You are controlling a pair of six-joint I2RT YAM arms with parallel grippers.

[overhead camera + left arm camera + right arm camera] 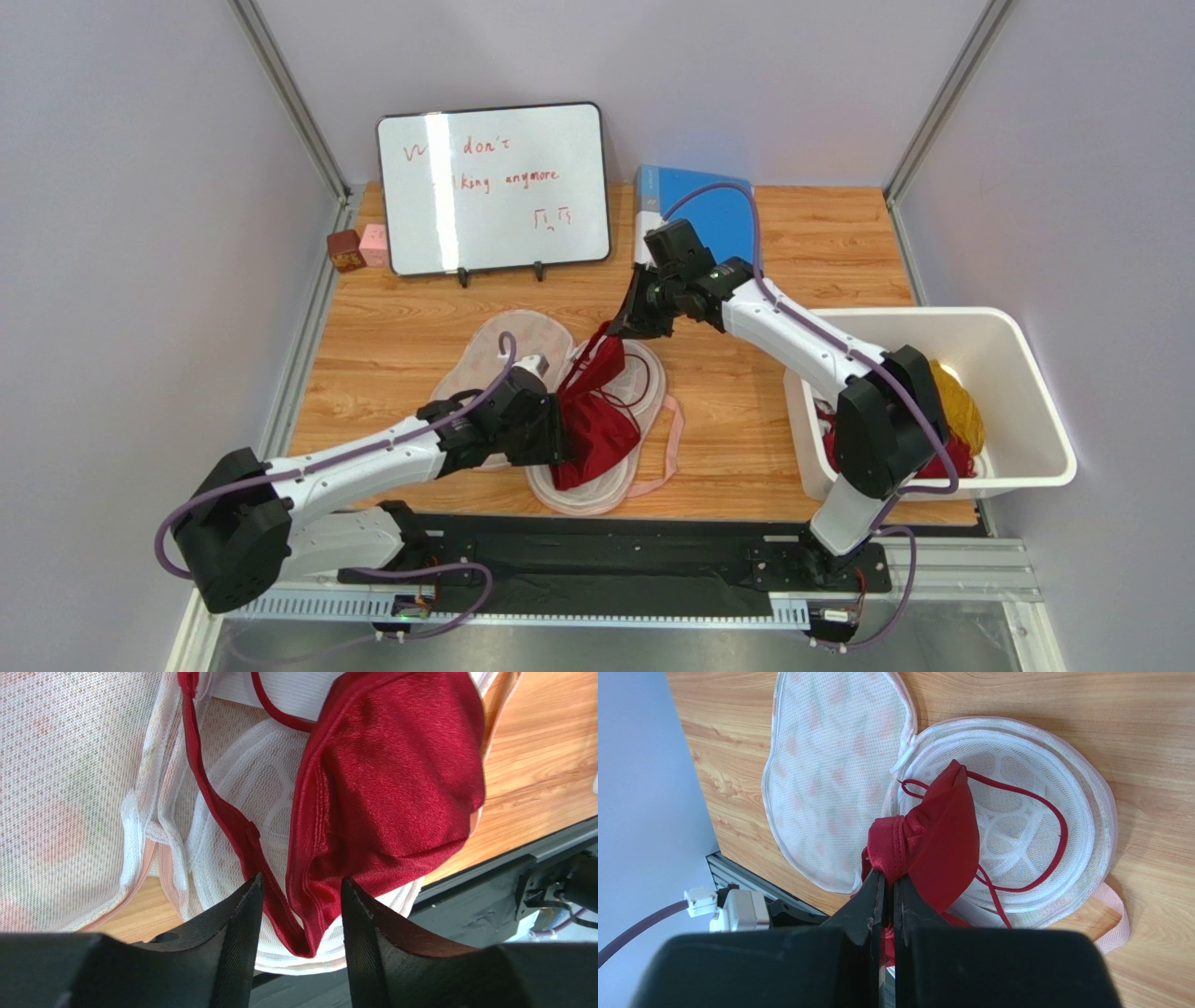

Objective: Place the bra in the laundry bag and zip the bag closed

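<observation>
Gently: right jaws are pinching the dark red satin bra (941,840), left jaws open round its edge; you're aiming it into the cream mesh bag (1032,756).

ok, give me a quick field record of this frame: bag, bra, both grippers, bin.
laundry bag: spread open, unzipped
bra: dark red, bunched over one open half of the laundry bag, not tucked in
right gripper: shut on a fold of the bra, holding it up
left gripper: open, fingers either side of the bra's lower edge
white bin: far right, holds red and yellow clothes
</observation>
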